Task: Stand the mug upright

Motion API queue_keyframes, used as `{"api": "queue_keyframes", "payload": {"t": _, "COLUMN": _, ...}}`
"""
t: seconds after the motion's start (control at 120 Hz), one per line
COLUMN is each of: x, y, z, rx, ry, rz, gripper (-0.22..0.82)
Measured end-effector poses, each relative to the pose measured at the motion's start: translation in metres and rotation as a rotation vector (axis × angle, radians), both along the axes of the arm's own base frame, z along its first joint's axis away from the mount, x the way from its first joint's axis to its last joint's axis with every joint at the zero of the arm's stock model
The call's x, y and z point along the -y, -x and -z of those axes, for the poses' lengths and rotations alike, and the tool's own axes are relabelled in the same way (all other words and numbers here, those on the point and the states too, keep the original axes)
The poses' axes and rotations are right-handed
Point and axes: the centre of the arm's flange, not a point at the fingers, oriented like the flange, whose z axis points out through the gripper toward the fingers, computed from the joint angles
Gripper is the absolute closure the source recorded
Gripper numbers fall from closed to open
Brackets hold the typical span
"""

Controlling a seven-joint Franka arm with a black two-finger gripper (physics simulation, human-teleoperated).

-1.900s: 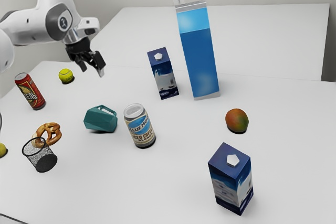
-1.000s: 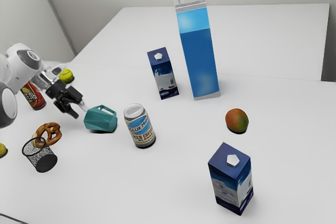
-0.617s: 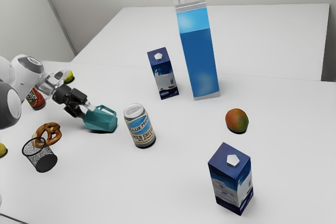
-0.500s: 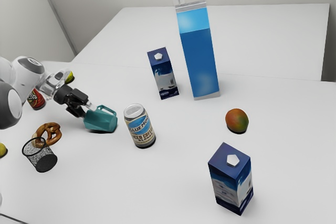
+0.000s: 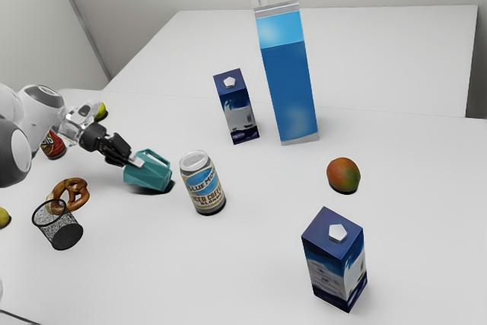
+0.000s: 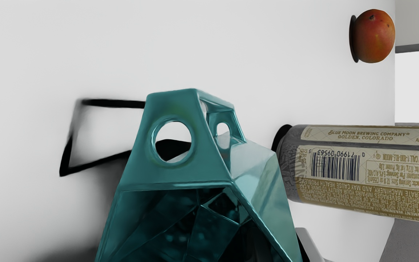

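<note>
One Blue Moon Brewing Company can (image 6: pixel 369 173) stands near the tool (image 5: pixel 134 160), which grips the teal mug (image 6: pixel 175 174).

The mug (image 5: pixel 148 175) is teal, the mango (image 6: pixel 374 36) orange-red, the tall carton (image 5: pixel 291 85) two-tone blue.

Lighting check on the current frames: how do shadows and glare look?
Exterior view: pale glow patches on the tall blue box, slight dark shadow by the mug. Wrist view: hard black shadow lines fading to soft grey, bright glints along the mug's edges, murky interior.
</note>
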Motion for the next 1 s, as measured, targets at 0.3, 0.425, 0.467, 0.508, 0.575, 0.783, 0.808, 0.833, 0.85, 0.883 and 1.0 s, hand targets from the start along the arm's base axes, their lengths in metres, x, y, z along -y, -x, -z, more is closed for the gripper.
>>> {"api": "queue_keyframes", "payload": {"t": 0.3, "x": 0.004, "y": 0.001, "z": -0.004, "rx": 0.013, "ry": 0.002, "rz": 0.005, "gripper": 0.77}}
{"api": "queue_keyframes", "payload": {"t": 0.425, "x": 0.005, "y": 0.0, "z": -0.01, "rx": 0.02, "ry": -0.003, "rz": 0.01, "gripper": 0.78}}
{"api": "queue_keyframes", "payload": {"t": 0.467, "x": 0.005, "y": -0.001, "z": -0.012, "rx": 0.02, "ry": -0.007, "rz": 0.011, "gripper": 0.78}}
{"api": "queue_keyframes", "payload": {"t": 0.508, "x": 0.006, "y": -0.002, "z": -0.014, "rx": 0.022, "ry": -0.011, "rz": 0.014, "gripper": 0.78}}
{"api": "queue_keyframes", "payload": {"t": 0.575, "x": 0.007, "y": -0.003, "z": -0.016, "rx": 0.02, "ry": -0.019, "rz": 0.021, "gripper": 0.78}}
{"api": "queue_keyframes", "payload": {"t": 0.783, "x": 0.025, "y": -0.011, "z": -0.05, "rx": 0.024, "ry": -0.128, "rz": 0.07, "gripper": 0.79}}
{"api": "queue_keyframes", "payload": {"t": 0.808, "x": 0.029, "y": -0.013, "z": -0.055, "rx": 0.024, "ry": -0.151, "rz": 0.076, "gripper": 0.79}}
{"api": "queue_keyframes", "payload": {"t": 0.833, "x": 0.035, "y": -0.014, "z": -0.06, "rx": 0.024, "ry": -0.176, "rz": 0.083, "gripper": 0.79}}
{"api": "queue_keyframes", "payload": {"t": 0.85, "x": 0.039, "y": -0.015, "z": -0.062, "rx": 0.022, "ry": -0.192, "rz": 0.086, "gripper": 0.79}}
{"api": "queue_keyframes", "payload": {"t": 0.883, "x": 0.047, "y": -0.014, "z": -0.064, "rx": 0.017, "ry": -0.224, "rz": 0.087, "gripper": 0.79}}
{"api": "queue_keyframes", "payload": {"t": 1.0, "x": 0.076, "y": -0.007, "z": -0.072, "rx": -0.002, "ry": -0.387, "rz": 0.106, "gripper": 0.79}}
